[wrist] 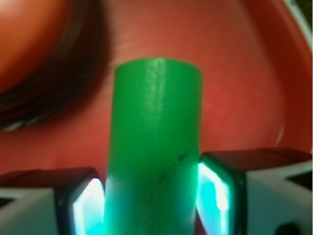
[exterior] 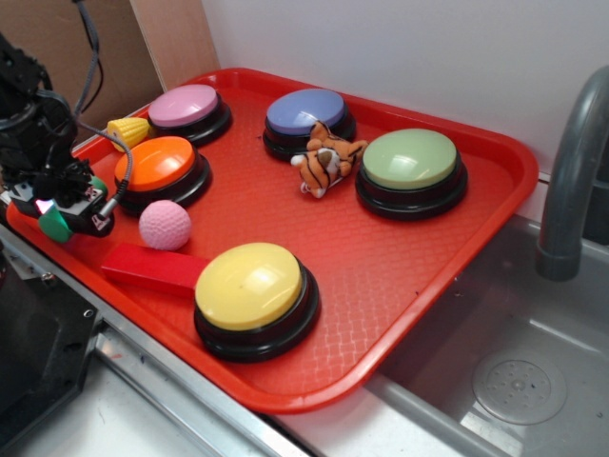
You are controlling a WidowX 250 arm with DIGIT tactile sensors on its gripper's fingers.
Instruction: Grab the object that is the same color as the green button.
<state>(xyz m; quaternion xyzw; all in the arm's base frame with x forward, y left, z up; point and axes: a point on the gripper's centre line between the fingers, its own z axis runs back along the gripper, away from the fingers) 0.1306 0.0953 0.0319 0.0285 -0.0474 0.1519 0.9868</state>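
The gripper (wrist: 152, 200) has its jaws clamped on the green cylinder (wrist: 155, 142) — its lower end is cut off in the wrist view. From outside, only green slivers (exterior: 55, 225) show past the fingers, at the red tray's (exterior: 400, 276) left edge beside the orange button (exterior: 157, 164) — well apart from the green button (exterior: 410, 159).

Red tray (exterior: 495, 181) (five buttons, toys)

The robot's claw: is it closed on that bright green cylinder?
Shut. In the wrist view both pads touch the bright green cylinder's sides, with no gap.

yellow button (exterior: 249, 284), red block (exterior: 150, 268), pink ball (exterior: 165, 225), tiger toy (exterior: 325, 160).
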